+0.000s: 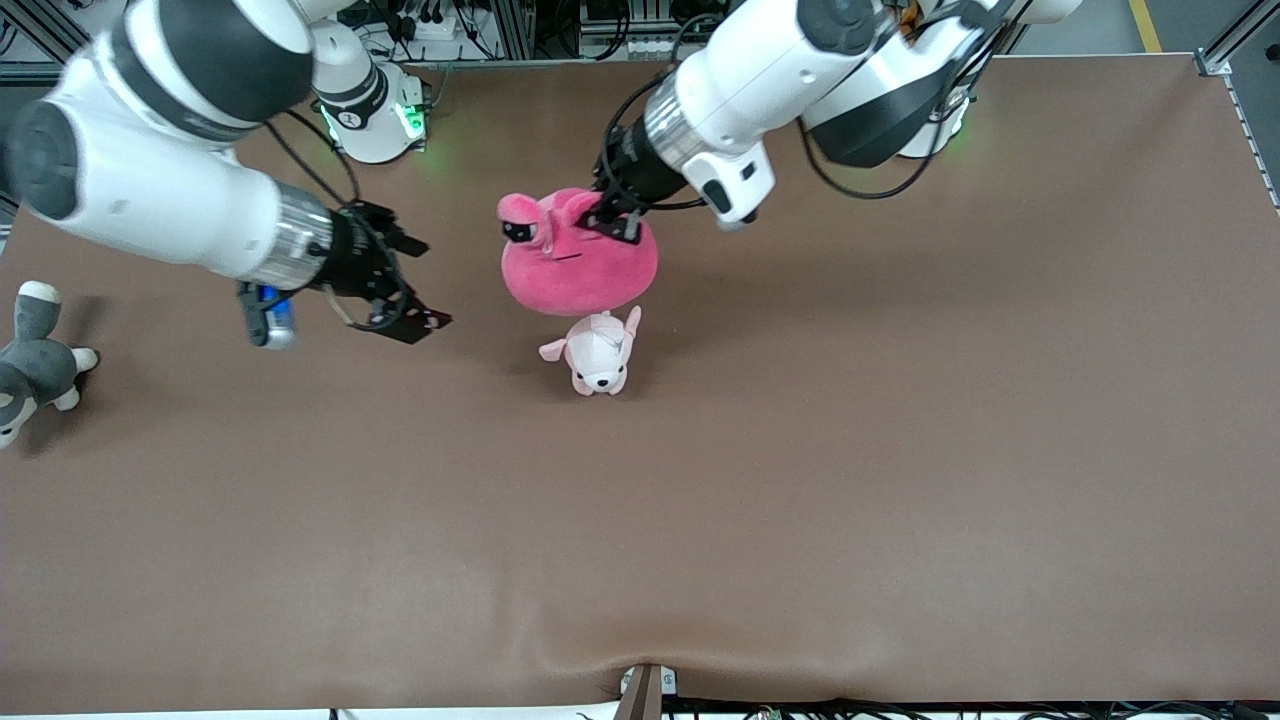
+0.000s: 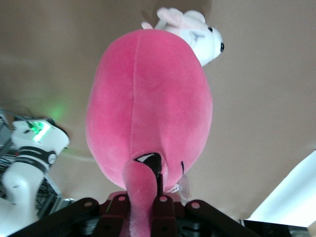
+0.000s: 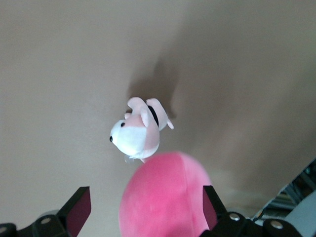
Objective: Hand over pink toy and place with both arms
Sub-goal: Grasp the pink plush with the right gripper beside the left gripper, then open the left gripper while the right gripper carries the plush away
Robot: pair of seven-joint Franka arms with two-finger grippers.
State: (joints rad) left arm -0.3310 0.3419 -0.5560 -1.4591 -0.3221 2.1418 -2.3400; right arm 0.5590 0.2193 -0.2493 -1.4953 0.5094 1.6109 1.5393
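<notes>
The pink toy [image 1: 580,260] hangs in the air, held by one ear. My left gripper [image 1: 612,215] is shut on that ear, which shows pinched between its fingers in the left wrist view [image 2: 143,205], with the toy's round body [image 2: 148,98] hanging below. My right gripper [image 1: 425,283] is open and empty, level with the toy and a short gap from it toward the right arm's end. In the right wrist view the toy [image 3: 165,197] shows between the right gripper's [image 3: 144,210] spread fingers without touching them.
A small pale pink-and-white puppy plush [image 1: 598,352] lies on the brown table [image 1: 800,450] just under the pink toy, nearer the front camera; it also shows in both wrist views [image 2: 197,34] [image 3: 138,133]. A grey-and-white plush animal [image 1: 30,365] lies at the right arm's end.
</notes>
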